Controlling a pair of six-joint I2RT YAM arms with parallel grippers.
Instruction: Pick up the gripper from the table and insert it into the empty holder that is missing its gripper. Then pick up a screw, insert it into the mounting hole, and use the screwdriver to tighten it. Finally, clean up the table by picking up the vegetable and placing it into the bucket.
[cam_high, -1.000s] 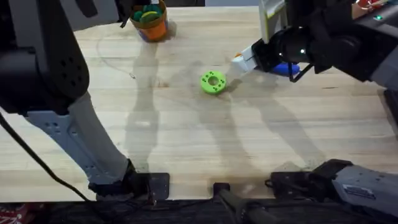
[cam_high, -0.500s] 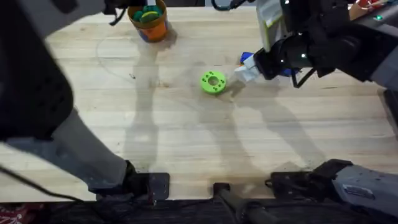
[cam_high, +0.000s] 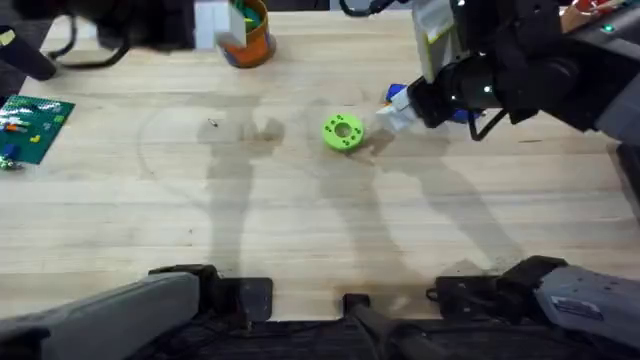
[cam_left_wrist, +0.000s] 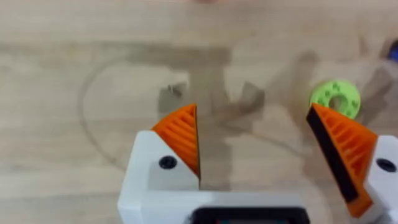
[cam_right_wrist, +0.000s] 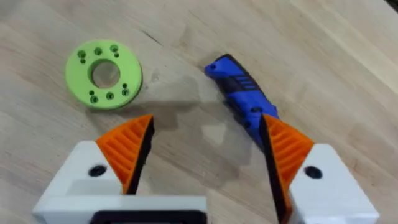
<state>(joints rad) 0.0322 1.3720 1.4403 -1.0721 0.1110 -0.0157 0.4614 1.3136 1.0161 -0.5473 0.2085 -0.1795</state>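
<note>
With the table taken item by item, the count is one lime green disc (cam_high: 343, 132), one blue screwdriver (cam_right_wrist: 243, 95), one orange bucket (cam_high: 246, 40) and one green circuit board (cam_high: 33, 127) at the far left edge. The right gripper (cam_right_wrist: 204, 149) hangs above the wood with its orange-padded fingers spread wide, holding nothing. The screwdriver lies flat on the table, partly under the right gripper: its handle end runs beneath one orange pad (cam_right_wrist: 287, 149), its other end points away toward the open table. The disc lies on the table just beside the other finger, apart from the screwdriver; its centre bore and small ring of holes face up. In the overhead view the screwdriver shows as a blue sliver (cam_high: 398, 94) at the gripper's far side. The left gripper (cam_left_wrist: 255, 146) is also wide open and empty, over bare wood, the disc (cam_left_wrist: 336, 99) near one fingertip. The bucket stands at the far edge, holding green and yellowish contents I cannot identify.
</note>
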